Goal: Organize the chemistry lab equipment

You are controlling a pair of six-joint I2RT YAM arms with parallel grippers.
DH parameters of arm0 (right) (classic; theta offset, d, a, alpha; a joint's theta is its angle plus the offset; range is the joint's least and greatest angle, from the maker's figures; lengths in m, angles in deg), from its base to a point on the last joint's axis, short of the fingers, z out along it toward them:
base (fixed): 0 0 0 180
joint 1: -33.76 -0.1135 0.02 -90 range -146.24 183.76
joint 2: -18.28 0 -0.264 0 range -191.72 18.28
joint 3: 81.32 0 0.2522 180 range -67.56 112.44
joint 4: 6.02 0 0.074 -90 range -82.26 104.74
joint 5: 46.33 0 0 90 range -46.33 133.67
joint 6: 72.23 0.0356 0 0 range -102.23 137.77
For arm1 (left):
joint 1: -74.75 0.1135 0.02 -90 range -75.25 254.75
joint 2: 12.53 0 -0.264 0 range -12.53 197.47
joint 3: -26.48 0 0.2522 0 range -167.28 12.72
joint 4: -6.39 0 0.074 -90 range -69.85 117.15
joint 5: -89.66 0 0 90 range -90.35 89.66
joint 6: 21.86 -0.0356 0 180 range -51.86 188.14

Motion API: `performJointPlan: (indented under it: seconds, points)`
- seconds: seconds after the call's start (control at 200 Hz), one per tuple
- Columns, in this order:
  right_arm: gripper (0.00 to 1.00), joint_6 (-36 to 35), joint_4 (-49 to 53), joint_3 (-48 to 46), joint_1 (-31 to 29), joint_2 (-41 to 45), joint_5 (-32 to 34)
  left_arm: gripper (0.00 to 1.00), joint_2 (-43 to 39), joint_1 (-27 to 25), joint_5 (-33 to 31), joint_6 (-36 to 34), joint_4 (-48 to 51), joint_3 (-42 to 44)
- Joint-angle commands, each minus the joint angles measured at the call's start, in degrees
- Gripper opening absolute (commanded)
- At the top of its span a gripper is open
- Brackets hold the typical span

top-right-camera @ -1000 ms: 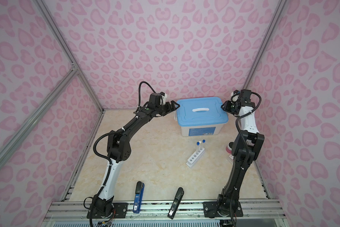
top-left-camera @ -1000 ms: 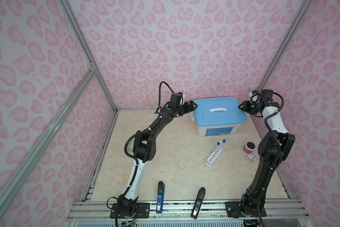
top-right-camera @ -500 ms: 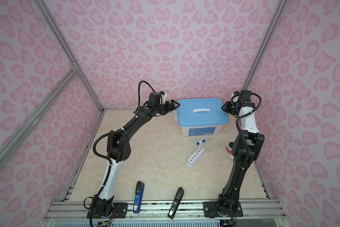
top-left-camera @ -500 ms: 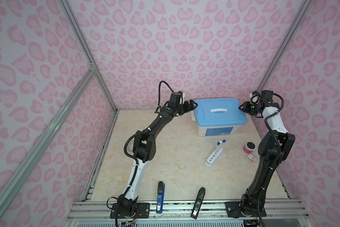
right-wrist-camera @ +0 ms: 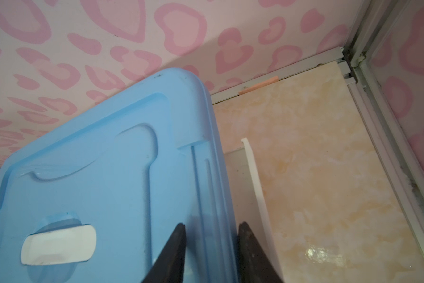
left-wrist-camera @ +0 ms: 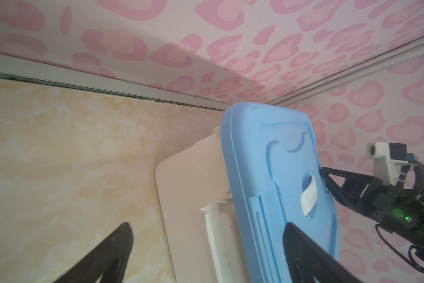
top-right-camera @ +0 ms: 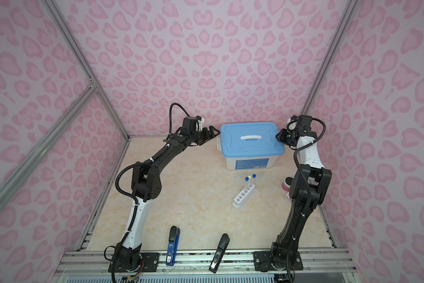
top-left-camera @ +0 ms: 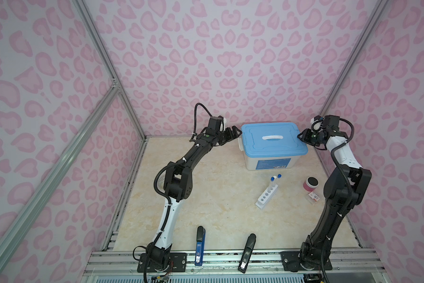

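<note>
Right wrist view is showing the right gripper [right-wrist-camera: 211, 223] with its jaws standing fairly narrow astride the rim of the blue lid [right-wrist-camera: 95, 171] of the storage box [top-left-camera: 267, 161]. Whether they are actually pinching that rim I cannot tell. The left gripper [left-wrist-camera: 207, 225] is hanging wide open at the opposite end, one finger over the lid and the other out beside the white latch [left-wrist-camera: 216, 213], holding nothing.

The white holed rack [top-left-camera: 265, 197] is sitting mid-table, in front of the box and apart from it. Three capped test tubes [top-left-camera: 271, 185] are standing upright in its far holes. Both grippers are well away from it.

The tubes are looking thin, light, smooth and probably fragile, so I would be taking each one just under its cap with a gentle squeeze. The rack is looking like light, stiff plastic, top-heavy at the loaded end. Gripping across its narrow sides near the tubes should be keeping it level.

A pink jar with a black lid [top-left-camera: 311, 183] and a small clear labelled box [top-left-camera: 314, 197] are lying near the right arm's elbow, crowding that side. A blue stapler-like tool [top-left-camera: 200, 245] and a black stapler-like tool [top-left-camera: 246, 252] are lying at the front edge, clear of the rack.
</note>
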Motion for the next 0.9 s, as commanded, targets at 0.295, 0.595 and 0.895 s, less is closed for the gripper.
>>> performJointPlan:
  seconds: [0.295, 0.595, 0.895]
  points:
    - [0.34, 3.22, 0.23, -5.63, -3.03, 3.2, 0.73, 0.97, -14.96, 1.61, 1.16, -2.34, -1.89, 4.65]
    - [0.36, 3.62, 1.75, -4.48, -5.49, 3.53, 2.35, 0.97, -16.24, 2.3, 1.88, -2.62, -2.6, 5.76]
    - [0.55, 3.25, 2.33, -1.66, -3.98, 4.57, 1.69, 0.97, -16.84, 2.89, 2.05, -3.37, -2.43, 6.07]
